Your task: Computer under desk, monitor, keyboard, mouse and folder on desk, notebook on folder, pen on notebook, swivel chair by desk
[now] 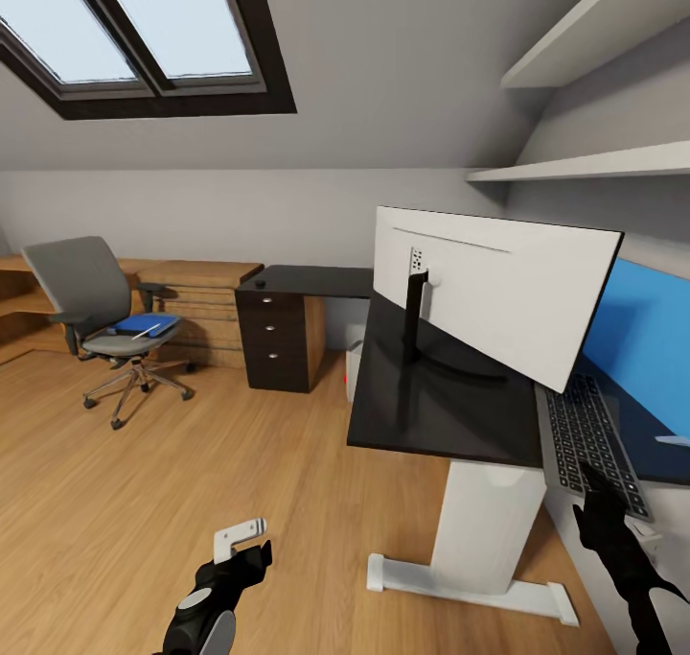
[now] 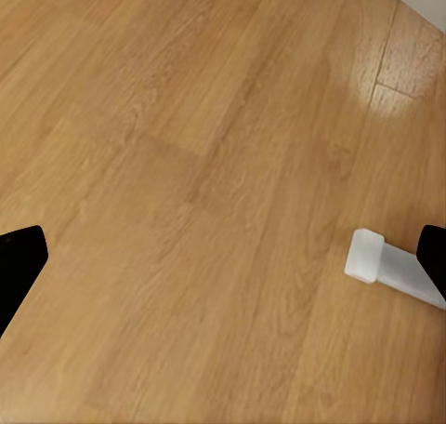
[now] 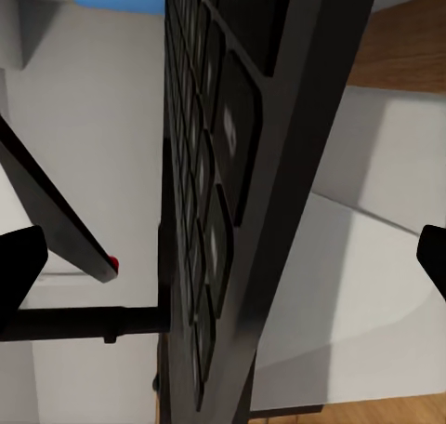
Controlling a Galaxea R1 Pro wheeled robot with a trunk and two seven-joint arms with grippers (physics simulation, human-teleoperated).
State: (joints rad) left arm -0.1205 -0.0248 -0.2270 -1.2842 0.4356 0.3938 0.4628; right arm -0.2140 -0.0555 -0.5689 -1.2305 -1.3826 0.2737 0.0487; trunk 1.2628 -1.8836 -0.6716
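The monitor (image 1: 498,291) stands on the glossy black desk (image 1: 431,415), white back toward me. To its right lies the grey keyboard (image 1: 586,434). My right gripper (image 1: 613,502) is at the keyboard's near end, open, with the keyboard's edge (image 3: 232,192) between its spread fingers. My left gripper (image 1: 247,543) hangs open low over the floor. At far left, the swivel chair (image 1: 91,300) carries the blue folder (image 1: 144,326) with the white pen (image 1: 147,328) on it. A small black mouse (image 1: 260,283) sits on the desk's far section. The computer (image 1: 355,358) peeks out under the desk. The notebook is out of view.
A dark drawer unit (image 1: 278,339) supports the desk's far end, with low wooden shelving (image 1: 196,300) beside it. The desk's white pedestal foot (image 1: 470,578) (image 2: 372,255) rests on the wood floor (image 1: 192,473). Wall shelves (image 1: 594,166) hang above the desk.
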